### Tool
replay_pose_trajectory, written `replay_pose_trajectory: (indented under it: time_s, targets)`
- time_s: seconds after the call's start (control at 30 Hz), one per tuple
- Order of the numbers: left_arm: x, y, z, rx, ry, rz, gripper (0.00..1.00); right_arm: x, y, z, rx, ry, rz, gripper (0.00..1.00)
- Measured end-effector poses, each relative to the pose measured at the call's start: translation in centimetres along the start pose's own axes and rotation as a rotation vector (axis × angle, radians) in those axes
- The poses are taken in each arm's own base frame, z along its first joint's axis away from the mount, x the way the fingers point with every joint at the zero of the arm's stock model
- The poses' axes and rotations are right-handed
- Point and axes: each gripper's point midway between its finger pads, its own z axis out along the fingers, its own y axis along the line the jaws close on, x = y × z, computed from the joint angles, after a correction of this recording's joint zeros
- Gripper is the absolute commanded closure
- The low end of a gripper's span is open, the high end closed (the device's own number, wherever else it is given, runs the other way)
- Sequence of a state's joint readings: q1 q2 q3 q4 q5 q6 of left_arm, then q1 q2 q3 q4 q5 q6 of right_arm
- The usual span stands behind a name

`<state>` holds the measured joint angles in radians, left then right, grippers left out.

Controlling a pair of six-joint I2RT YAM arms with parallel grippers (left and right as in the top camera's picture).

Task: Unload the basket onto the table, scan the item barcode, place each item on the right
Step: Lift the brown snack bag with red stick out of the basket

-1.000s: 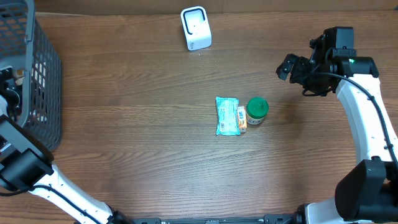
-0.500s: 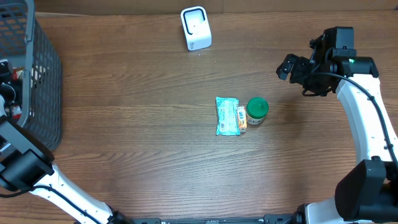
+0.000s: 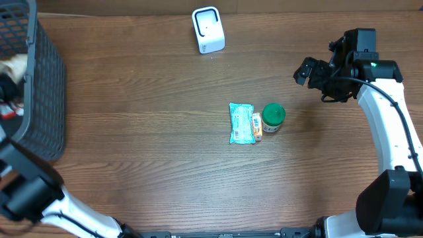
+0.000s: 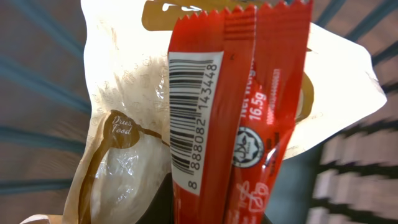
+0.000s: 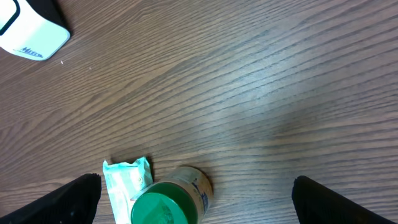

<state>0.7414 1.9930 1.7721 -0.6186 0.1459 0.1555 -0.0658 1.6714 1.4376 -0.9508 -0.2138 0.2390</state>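
Note:
A red sachet (image 4: 239, 106) with a white barcode label (image 4: 194, 118) fills the left wrist view, standing upright between the jaws of my left gripper (image 4: 217, 214), which is shut on its lower end. A cream plastic packet (image 4: 118, 124) presses against the sachet from behind; I cannot tell if it is gripped too. From overhead, the left arm (image 3: 8, 89) is a blur over the black mesh basket (image 3: 46, 86) at the far left. The white scanner (image 3: 208, 30) stands at the table's back. My right gripper (image 3: 317, 74) hangs open at the right, holding nothing.
Near the table's middle lie a teal packet (image 3: 241, 123), a small orange item (image 3: 256, 125) and a green-lidded jar (image 3: 273, 118). The right wrist view shows the jar (image 5: 171, 202) and the teal packet (image 5: 127, 180) between the open fingers, and the scanner at the top left.
My left gripper has shut on the red sachet inside the basket and is now moving, its arm blurred from overhead. The right arm has stayed still.

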Motion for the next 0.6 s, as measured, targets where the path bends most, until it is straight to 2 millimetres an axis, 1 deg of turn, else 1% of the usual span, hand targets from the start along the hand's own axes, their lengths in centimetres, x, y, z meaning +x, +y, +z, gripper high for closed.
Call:
replay_pose_trajectory:
  time_s: [0.07, 0.1, 0.17, 0.23, 0.27, 0.33, 0.37, 0.43, 0.47, 0.53, 0.6]
  targets:
    - [-3.0, -0.2, -4.4, -0.014, -0.104, -0.026, 0.96, 0.0, 0.0, 0.0, 0.0, 0.0, 0.0, 0.0]
    - [-4.4, -0.5, -7.1, -0.018, -0.159, -0.042, 0.96, 0.0, 0.0, 0.0, 0.0, 0.0, 0.0, 0.0]
    - [-6.3, -1.1, -11.4, -0.018, -0.241, -0.069, 0.96, 0.0, 0.0, 0.0, 0.0, 0.0, 0.0, 0.0]
    - [-7.1, -2.3, -15.7, -0.007, -0.299, -0.103, 0.96, 0.0, 0.0, 0.0, 0.0, 0.0, 0.001, 0.0]
    - [-7.3, -3.1, -17.3, 0.004, -0.318, -0.112, 0.96, 0.0, 0.0, 0.0, 0.0, 0.0, 0.0, 0.0]
    - [-7.4, -5.2, -20.0, 0.035, -0.343, -0.111, 0.96, 0.0, 0.0, 0.0, 0.0, 0.0, 0.0, 0.0]
    - [-7.2, -6.7, -21.2, 0.055, -0.347, -0.107, 0.96, 0.0, 0.0, 0.0, 0.0, 0.0, 0.0, 0.0]
    - [-6.5, -9.5, -23.0, 0.085, -0.341, -0.087, 0.96, 0.0, 0.0, 0.0, 0.0, 0.0, 0.0, 0.0]
    - [-6.3, -10.5, -23.6, 0.095, -0.339, -0.077, 0.96, 0.0, 0.0, 0.0, 0.0, 0.0, 0.0, 0.0]
    - [-4.5, -14.0, -25.3, 0.127, -0.302, -0.029, 0.96, 0.0, 0.0, 0.0, 0.0, 0.0, 0.0, 0.0]
    - [-2.1, -16.6, -26.4, 0.152, -0.238, 0.02, 0.96, 0.0, 0.0, 0.0, 0.0, 0.0, 0.0, 0.0]
